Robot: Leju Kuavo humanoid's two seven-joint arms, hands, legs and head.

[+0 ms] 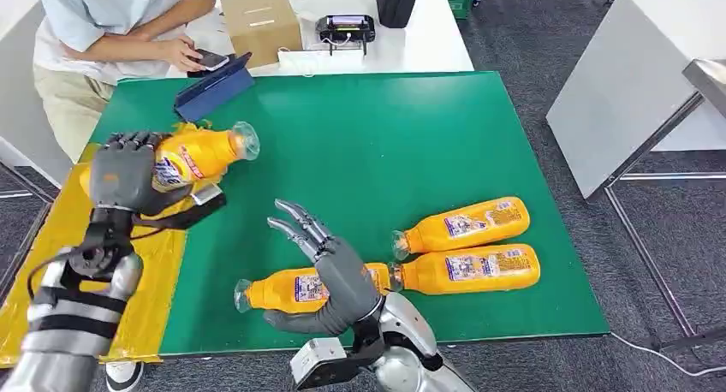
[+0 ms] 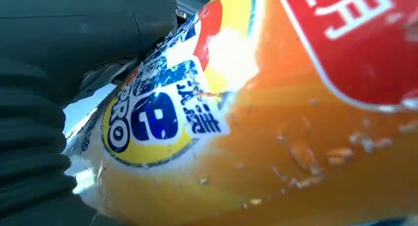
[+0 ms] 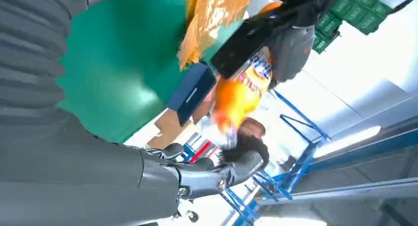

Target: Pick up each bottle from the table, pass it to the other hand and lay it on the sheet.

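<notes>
Nearest, the right hand [image 1: 330,276] hovers with fingers spread, empty, over one of three smooth orange plastic bottles [image 1: 469,225] lying on the green mat [image 1: 368,144]. Farther, the left hand [image 1: 120,174] grips a fourth bottle [image 1: 201,155] above the crinkled yellow sheet [image 1: 60,238].

The head view looks forward and down from high on the robot's body, taking in the whole green tabletop [image 1: 385,152] from some way off, with both arms rising from its lower edge. The left wrist view sits pressed up against a bottle [image 2: 276,137] in the left hand [image 1: 120,174], so near that the label blurs. The right wrist view, turned on its side, looks from behind the right hand [image 3: 197,179] across the tabletop toward that same bottle.
</notes>
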